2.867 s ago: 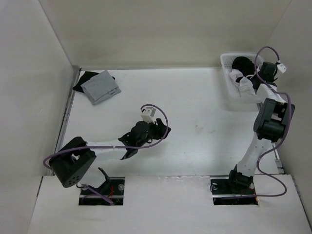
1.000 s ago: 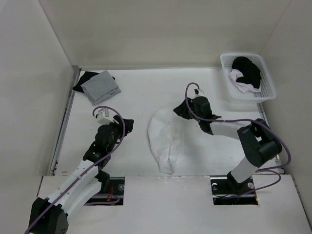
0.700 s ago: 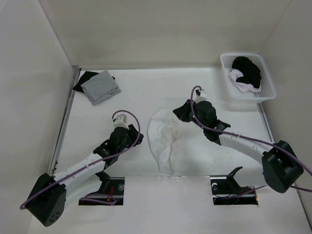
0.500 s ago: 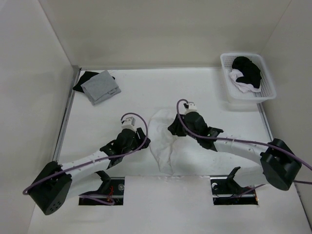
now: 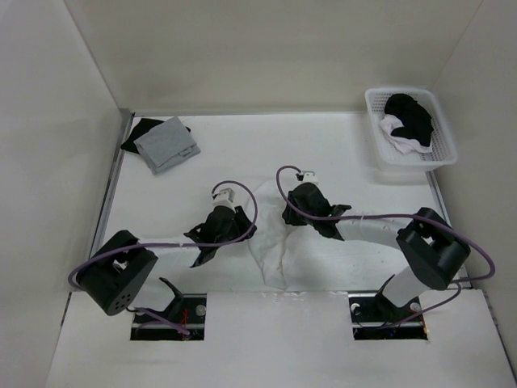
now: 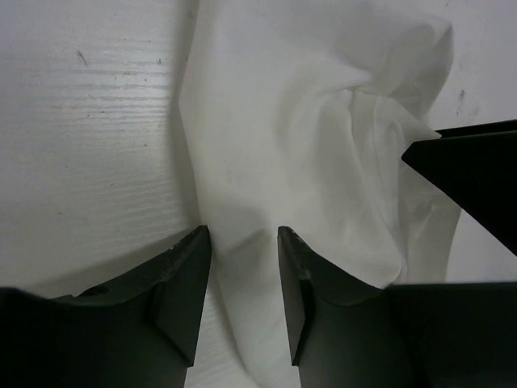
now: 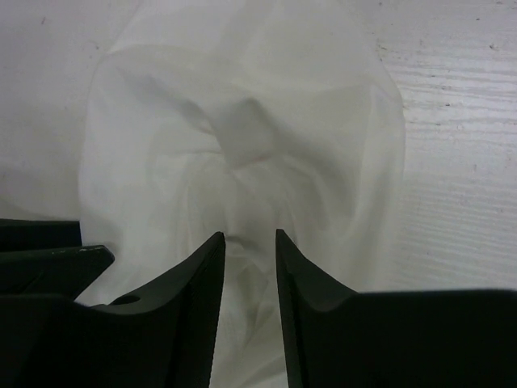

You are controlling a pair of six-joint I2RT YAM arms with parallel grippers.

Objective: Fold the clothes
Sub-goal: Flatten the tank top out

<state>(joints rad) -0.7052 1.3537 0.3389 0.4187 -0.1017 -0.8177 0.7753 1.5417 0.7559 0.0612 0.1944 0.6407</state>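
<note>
The clothes (image 5: 272, 252), one thin white garment, lie crumpled on the white table between my two arms. My left gripper (image 5: 245, 232) is at the garment's left edge. In the left wrist view it (image 6: 242, 242) stands open, its jaws straddling a fold of the white cloth (image 6: 307, 121). My right gripper (image 5: 287, 217) presses in from the garment's upper right. In the right wrist view it (image 7: 249, 242) is open with a narrow gap, and bunched cloth (image 7: 242, 121) lies under and between its tips. Each wrist view catches the other gripper's black finger at its edge.
A white basket (image 5: 376, 101) at the back right holds black and white garments (image 5: 408, 117). A grey square cloth (image 5: 166, 144) lies on a black garment (image 5: 137, 133) at the back left. Walls close in the left, back and right sides.
Both arms have closed in on the white garment from either side. The left jaws have come closer together.
</note>
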